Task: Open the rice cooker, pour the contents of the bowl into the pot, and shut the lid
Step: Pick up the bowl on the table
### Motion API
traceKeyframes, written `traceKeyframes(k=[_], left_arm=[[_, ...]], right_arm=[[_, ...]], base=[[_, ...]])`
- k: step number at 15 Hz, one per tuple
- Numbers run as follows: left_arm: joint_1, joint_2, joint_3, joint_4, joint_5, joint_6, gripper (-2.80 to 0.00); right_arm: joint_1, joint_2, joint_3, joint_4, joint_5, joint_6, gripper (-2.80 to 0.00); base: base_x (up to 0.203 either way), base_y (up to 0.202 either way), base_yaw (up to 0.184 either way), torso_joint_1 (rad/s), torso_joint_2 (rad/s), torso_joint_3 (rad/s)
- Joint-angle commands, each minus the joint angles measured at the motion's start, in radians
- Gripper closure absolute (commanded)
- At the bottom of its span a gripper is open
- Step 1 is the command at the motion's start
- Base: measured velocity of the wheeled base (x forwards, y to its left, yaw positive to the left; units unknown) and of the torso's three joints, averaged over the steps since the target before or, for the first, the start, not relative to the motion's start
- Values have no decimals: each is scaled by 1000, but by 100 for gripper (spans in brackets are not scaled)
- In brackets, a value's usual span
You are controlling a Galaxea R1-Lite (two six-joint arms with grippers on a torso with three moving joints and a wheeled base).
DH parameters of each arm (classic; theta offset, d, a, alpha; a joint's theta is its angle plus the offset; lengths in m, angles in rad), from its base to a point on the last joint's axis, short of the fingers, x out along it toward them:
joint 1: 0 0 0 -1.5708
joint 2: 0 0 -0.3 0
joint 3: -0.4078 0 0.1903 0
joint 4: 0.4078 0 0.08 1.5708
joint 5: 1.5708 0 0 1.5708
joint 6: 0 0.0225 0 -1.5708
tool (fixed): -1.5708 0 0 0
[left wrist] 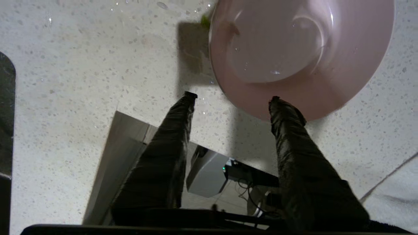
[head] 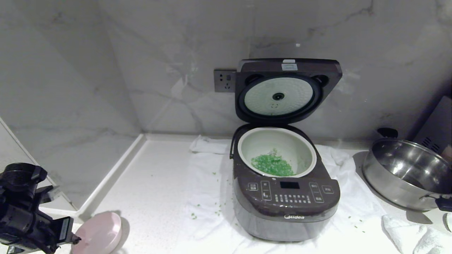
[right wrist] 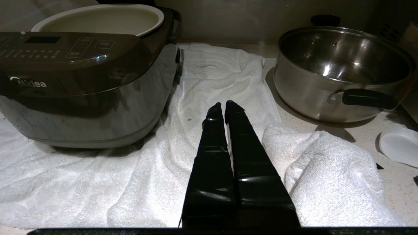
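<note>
While the cooker [head: 285, 190] stood on a white towel [head: 208, 197] at mid-counter, its lid [head: 287, 90] was raised upright against the marble wall [head: 159, 63], pale inner plate facing forward. The pot [head: 277, 155] sat in the cooker body, and the chopped green bits [head: 272, 165] lay heaped on its floor toward the near side. Scattered green flecks were noted on the towel and counter [head: 152, 190] to the cooker's left.

At the near left edge of the counter, the pink bowl [head: 99, 233] stood upright, its inside showing. The left gripper [left wrist: 232, 99] was just beside it, with its fingers [left wrist: 287, 114] spread apart; in the left wrist view one fingertip overlapped the bowl's rim, but whether it touched could not be determined. Nothing was clamped between the fingers. A green bit showed at the bowl's far rim in that view.

The right gripper [right wrist: 223, 103] was held high and nearly level, in front of the cooker and to its right, its two fingers pressed together and empty. It did not appear in the head view.

A steel pan [head: 406, 173] with black handles stood to the right of the cooker, well apart from it, partly off the towel. A wall socket [head: 224, 80] was fixed just left of the raised lid.
</note>
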Motion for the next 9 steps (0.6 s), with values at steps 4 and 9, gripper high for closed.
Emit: traceKeyframes(k=[4, 9], left_arm=[[-2, 117, 15, -107, -33, -22, -280], [-1, 227, 9, -193, -27, -53, -280]], right_arm=[[0, 0, 2, 1, 0, 0, 0], [0, 0, 2, 1, 0, 0, 0]], base=[[0, 0, 0, 0, 0, 0], [0, 0, 0, 0, 0, 0]])
